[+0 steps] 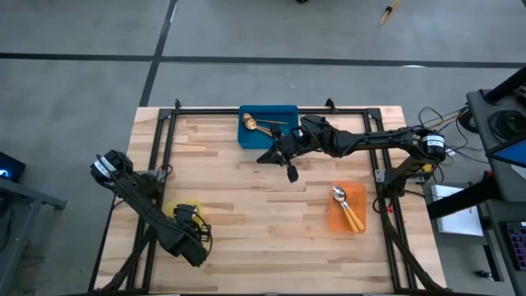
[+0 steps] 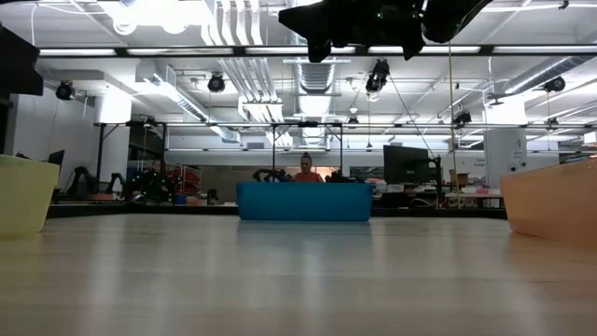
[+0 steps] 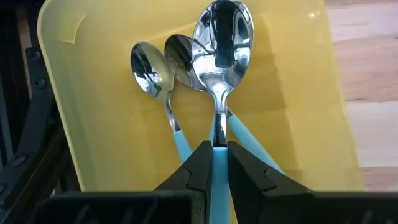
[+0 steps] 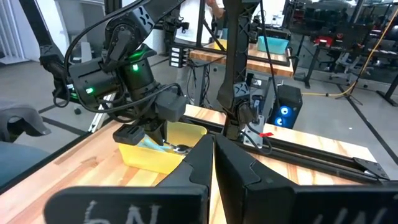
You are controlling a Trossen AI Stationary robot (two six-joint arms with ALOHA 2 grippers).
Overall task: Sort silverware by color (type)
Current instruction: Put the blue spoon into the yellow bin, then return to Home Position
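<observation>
While my left gripper (image 3: pixel 214 163) hangs over the yellow bin (image 1: pixel 200 213) at the table's front left corner, its fingers are pinched onto the light-blue handle of a spoon (image 3: pixel 219 68). Three more blue-handled spoons (image 3: pixel 163 93) lie in that bin, near its middle. My right gripper (image 4: pixel 212 163) hovers above bare wood near the blue bin (image 1: pixel 249 135), fingers closed on nothing. Gold spoons (image 1: pixel 258 125) lie there; orange-handled spoons (image 1: pixel 347 208) fill the orange bin (image 1: pixel 362 194).

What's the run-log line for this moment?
left hand: shut on blue spoon, over yellow bin | right hand: shut, empty, raised near blue bin
</observation>
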